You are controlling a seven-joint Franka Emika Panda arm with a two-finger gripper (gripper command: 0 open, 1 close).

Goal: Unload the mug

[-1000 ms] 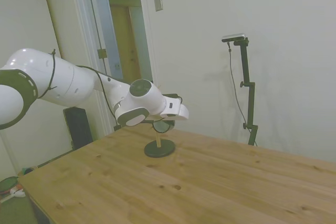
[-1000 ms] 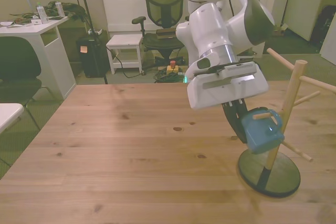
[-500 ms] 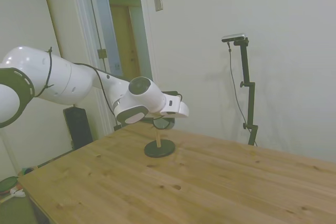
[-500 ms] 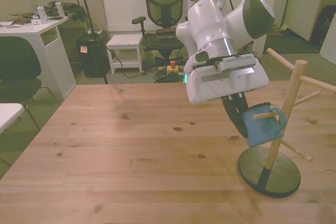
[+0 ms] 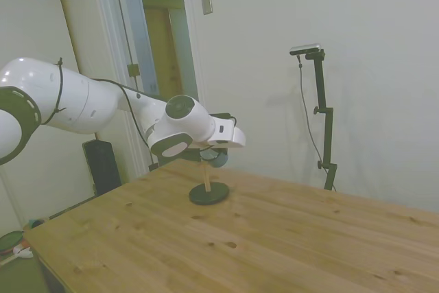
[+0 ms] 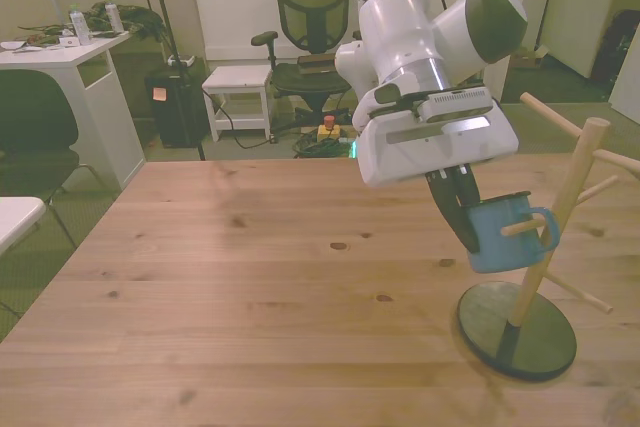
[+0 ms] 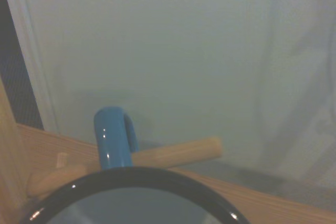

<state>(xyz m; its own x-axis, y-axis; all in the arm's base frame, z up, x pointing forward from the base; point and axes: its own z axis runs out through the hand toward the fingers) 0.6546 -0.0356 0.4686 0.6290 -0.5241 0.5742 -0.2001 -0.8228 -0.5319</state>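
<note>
Wooden peg — through mug handle

We saw wooden peg stand on dark round base, near table edge at front view's right; stand leaned slightly. Behind table: black mesh office chair, small white stool, white desk at front view's left, dark chair beside it. In side view we noted open doorway and wall switch plate on pale wall.
</note>
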